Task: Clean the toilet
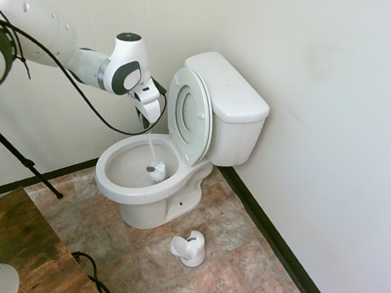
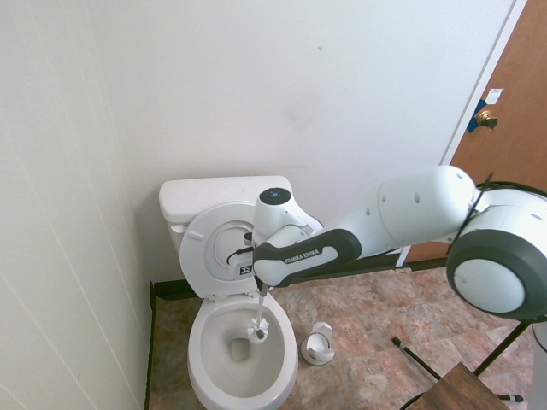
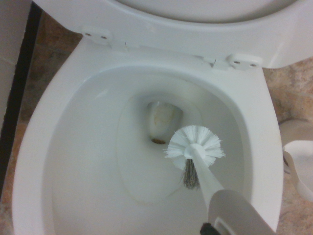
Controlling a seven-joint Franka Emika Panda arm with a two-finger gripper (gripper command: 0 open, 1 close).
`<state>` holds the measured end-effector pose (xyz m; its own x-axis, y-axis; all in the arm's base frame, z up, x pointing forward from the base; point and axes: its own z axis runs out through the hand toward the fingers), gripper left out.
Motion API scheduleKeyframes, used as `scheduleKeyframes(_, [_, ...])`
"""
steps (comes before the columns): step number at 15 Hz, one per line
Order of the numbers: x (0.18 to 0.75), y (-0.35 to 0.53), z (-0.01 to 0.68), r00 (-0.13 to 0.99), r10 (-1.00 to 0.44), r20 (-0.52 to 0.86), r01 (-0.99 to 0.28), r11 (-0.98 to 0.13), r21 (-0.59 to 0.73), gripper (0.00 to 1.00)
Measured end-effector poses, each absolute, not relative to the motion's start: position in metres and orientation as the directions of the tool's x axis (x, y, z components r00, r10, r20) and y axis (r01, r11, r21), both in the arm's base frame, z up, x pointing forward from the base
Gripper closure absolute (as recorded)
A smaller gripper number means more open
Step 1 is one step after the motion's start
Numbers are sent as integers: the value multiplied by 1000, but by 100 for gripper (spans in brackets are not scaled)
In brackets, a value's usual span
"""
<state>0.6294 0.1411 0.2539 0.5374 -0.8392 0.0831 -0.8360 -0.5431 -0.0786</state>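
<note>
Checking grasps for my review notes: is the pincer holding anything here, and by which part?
Yes. The pincer is shut on the toilet brush, gripping the top end of its handle; the bristle head hangs down inside the toilet bowl.

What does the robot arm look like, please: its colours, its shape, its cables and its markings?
The rounded, glossy white robot arm has dark grey joint rings. Its wrist bears a black band with white "FRANKA EMIKA" lettering. A thin black cable hangs in a loop along it. The white gripper has black trim.
</note>
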Motion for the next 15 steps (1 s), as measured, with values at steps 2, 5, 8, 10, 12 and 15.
scheduleKeyframes(2, [639,154,241,527,-845,95,-841,-534,-89,100])
scheduleKeyframes(5, [653,173,220,513,-851,111,-847,-523,-96,100])
scheduleKeyframes(8, [669,182,205,489,-863,131,-857,-503,-114,100])
scheduleKeyframes(10, [680,181,195,472,-870,140,-865,-488,-120,100])
scheduleKeyframes(12, [688,181,187,459,-876,149,-870,-477,-125,100])
scheduleKeyframes(15, [688,198,176,465,-872,153,-867,-483,-124,100])
